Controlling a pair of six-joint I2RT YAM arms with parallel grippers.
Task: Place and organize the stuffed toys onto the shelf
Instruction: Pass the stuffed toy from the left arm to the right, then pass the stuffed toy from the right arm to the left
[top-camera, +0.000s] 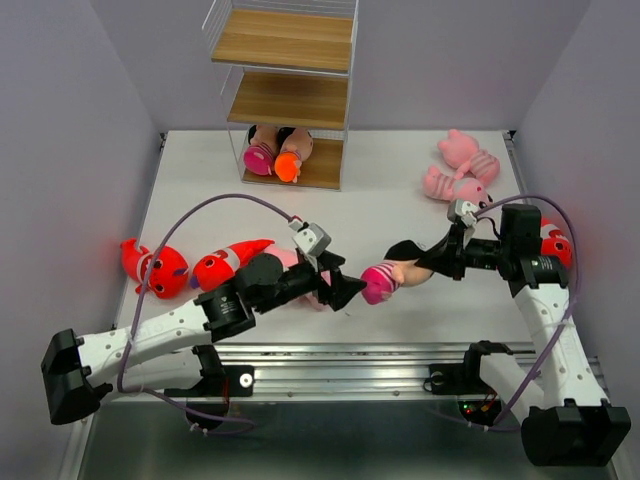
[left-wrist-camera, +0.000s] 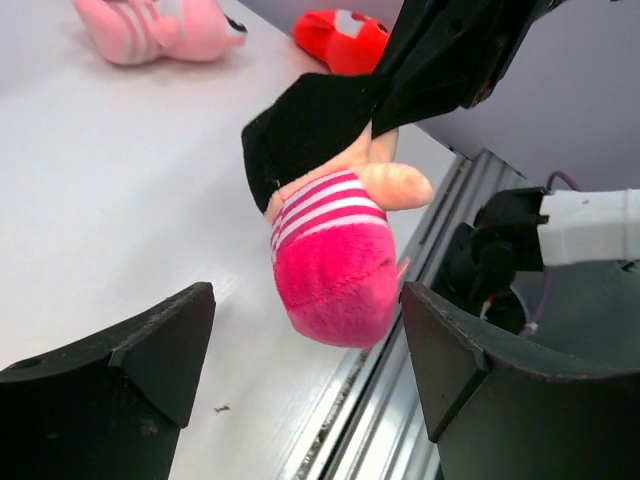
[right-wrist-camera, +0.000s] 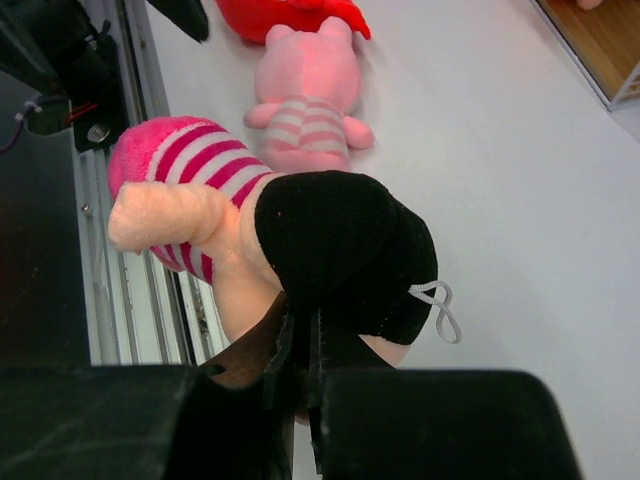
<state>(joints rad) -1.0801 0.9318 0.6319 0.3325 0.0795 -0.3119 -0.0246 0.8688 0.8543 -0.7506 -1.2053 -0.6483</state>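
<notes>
My right gripper (top-camera: 418, 262) is shut on the dark hair of a doll (top-camera: 385, 278) with a pink striped body and holds it above the table's front edge. The right wrist view shows the jaws (right-wrist-camera: 305, 340) pinching the hair of this doll (right-wrist-camera: 200, 190). My left gripper (top-camera: 345, 290) is open, and the doll's pink end (left-wrist-camera: 335, 270) hangs between its fingers (left-wrist-camera: 150, 345) without touching them. The shelf (top-camera: 290, 40) stands at the back, with a pink doll (top-camera: 260, 155) and an orange doll (top-camera: 290, 160) on its bottom board.
Two red sharks (top-camera: 155, 268) (top-camera: 230, 262) lie at the left. A pink animal (top-camera: 296, 262) lies under my left arm, also seen from the right wrist (right-wrist-camera: 305, 100). Two pink animals (top-camera: 460, 150) (top-camera: 450, 185) lie back right. A red shark (top-camera: 556, 240) lies beside the right arm.
</notes>
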